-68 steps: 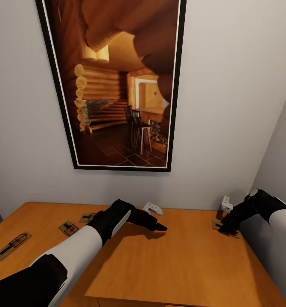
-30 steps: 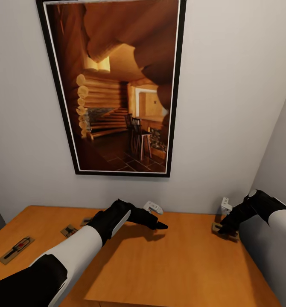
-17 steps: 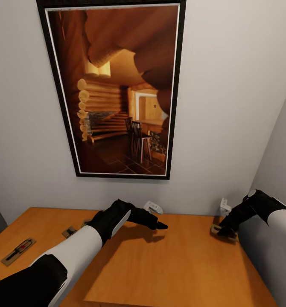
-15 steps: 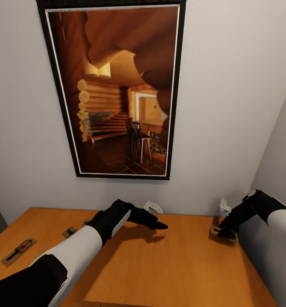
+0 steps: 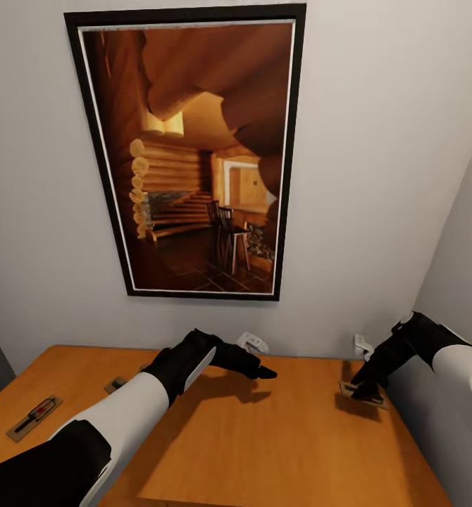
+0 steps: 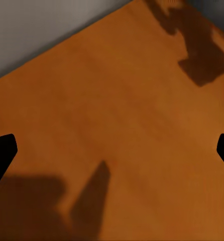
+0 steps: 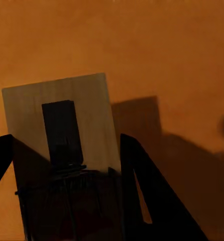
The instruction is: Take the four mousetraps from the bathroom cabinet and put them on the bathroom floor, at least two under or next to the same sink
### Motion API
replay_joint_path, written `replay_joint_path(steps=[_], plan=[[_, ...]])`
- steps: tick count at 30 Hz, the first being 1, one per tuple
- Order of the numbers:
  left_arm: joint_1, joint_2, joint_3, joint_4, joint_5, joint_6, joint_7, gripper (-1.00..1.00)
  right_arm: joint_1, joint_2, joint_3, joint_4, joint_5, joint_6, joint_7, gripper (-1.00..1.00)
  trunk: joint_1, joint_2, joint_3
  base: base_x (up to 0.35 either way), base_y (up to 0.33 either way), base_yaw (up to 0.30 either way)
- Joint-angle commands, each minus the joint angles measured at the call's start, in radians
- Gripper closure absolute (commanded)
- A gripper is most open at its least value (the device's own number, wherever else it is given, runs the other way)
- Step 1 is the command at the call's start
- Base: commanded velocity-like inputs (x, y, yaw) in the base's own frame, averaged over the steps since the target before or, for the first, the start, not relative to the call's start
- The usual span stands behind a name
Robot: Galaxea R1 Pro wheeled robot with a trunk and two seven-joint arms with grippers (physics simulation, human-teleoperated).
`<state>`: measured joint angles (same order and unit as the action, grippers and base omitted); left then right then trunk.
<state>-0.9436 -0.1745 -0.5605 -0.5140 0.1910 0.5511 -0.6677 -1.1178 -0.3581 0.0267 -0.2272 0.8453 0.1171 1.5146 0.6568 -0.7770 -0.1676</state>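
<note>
Holding one mousetrap between its fingers, your right gripper sits at about 4 o'clock in the head view, near the right edge of the cabinet top. Compared with the earlier pictures, that trap has come off the wood: it now hangs tilted just above its own shadow and has shifted a little toward you and away from the wall. The right wrist view confirms the grip, with the tan board and its dark plate set between the two dark fingers, the jaws narrowed onto its long edges.

Your left gripper hovers over the bare middle of the cabinet top at roughly 6 o'clock, in the same place as before. In the left wrist view its fingertips stand wide apart at the frame's edges with nothing between them.

The whole head view has slid downward since the earlier pictures, so the framed log-cabin picture shows more of its top edge; that is the camera, not the things. Two more mousetraps lie flat at 8 o'clock: one with a red mark near the cabinet's left edge, another partly hidden behind your left arm. No writing is readable anywhere.
</note>
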Motion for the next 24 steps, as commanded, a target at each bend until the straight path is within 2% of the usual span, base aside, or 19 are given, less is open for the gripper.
replay_joint_path(steps=[1,4,8,11,15,24], plan=[[-0.001,0.0,-0.002,0.0,0.01,0.009,0.002,-1.0,0.0,0.004,0.002,-0.001,-0.001,0.016,0.013,1.0,-0.004,0.006,0.002,0.0,0.0,0.0],[-0.001,0.0,-0.002,0.0,0.01,0.009,0.002,-1.0,0.0,0.018,0.0,0.001,-0.018,0.015,0.02,1.0,-0.015,0.027,0.011,0.0,0.0,0.0],[-0.001,0.0,-0.003,0.0,0.011,0.009,0.001,-1.0,0.0,0.046,0.0,0.006,-0.077,0.016,0.024,1.0,-0.031,0.055,0.024,0.0,0.0,0.0],[-0.001,0.0,-0.003,0.0,0.011,0.009,0.001,-1.0,0.0,0.055,0.001,0.007,-0.111,0.018,0.025,1.0,-0.042,0.076,0.033,0.0,0.0,0.0],[-0.001,0.0,-0.003,0.0,0.011,0.009,0.001,-1.0,0.0,0.063,0.001,0.009,-0.128,0.02,0.025,1.0,-0.057,0.104,0.045,0.0,0.0,0.0],[-0.001,0.0,-0.003,0.0,0.01,0.009,0.002,-1.0,0.0,0.072,0.002,0.009,-0.132,0.022,0.026,1.0,-0.057,0.104,0.045,0.0,0.0,0.0]])
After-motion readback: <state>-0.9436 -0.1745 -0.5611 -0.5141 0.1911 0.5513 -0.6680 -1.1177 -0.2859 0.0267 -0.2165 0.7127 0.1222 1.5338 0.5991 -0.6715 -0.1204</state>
